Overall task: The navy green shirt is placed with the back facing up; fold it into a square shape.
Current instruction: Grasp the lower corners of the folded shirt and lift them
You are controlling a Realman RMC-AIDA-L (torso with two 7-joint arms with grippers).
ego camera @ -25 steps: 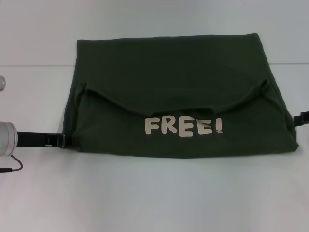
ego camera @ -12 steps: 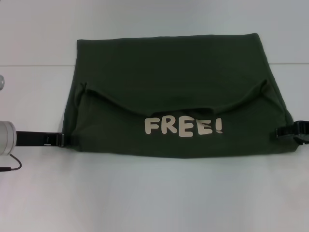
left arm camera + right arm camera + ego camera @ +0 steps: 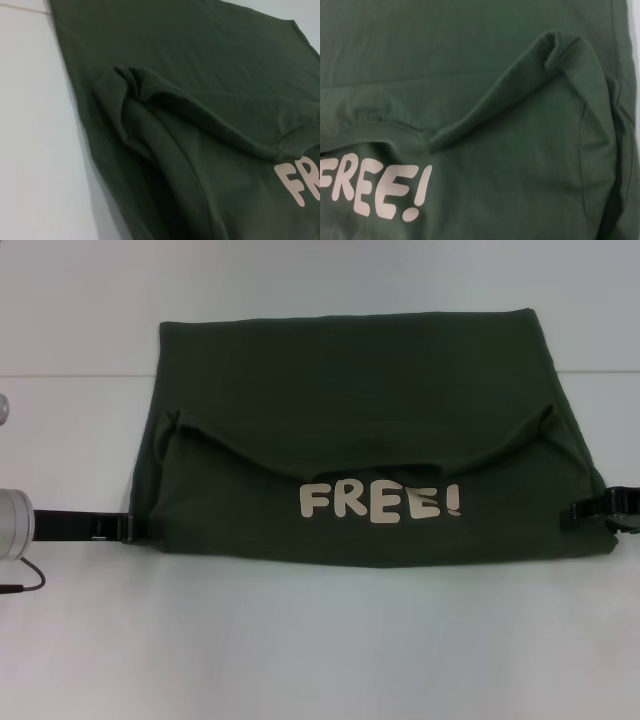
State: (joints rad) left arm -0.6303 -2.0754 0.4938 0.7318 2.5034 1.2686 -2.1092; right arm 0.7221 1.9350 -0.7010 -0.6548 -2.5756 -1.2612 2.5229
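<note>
Olive-green shirt (image 3: pixel 350 440) lies half-folded on the white table (image 3: pixel 320 640); my left gripper (image 3: pixel 125 528) and right gripper (image 3: pixel 585 512) flank its near corners, openings I cannot tell. A shallow pinch risks the layers slipping apart.

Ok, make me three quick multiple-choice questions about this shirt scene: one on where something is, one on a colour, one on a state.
1. Where is the left gripper?
A. at the shirt's left edge
B. on the print
C. beyond the far hem

2. What colour is the FREE! print?
A. red
B. cream
C. blue

3. How does the navy green shirt lie?
A. balled up
B. hanging
C. folded over, flat on the table

Answers: 1 A, black fingers meet that edge. 2 B, pale letters. 3 C, a flap overlaps the body.
</note>
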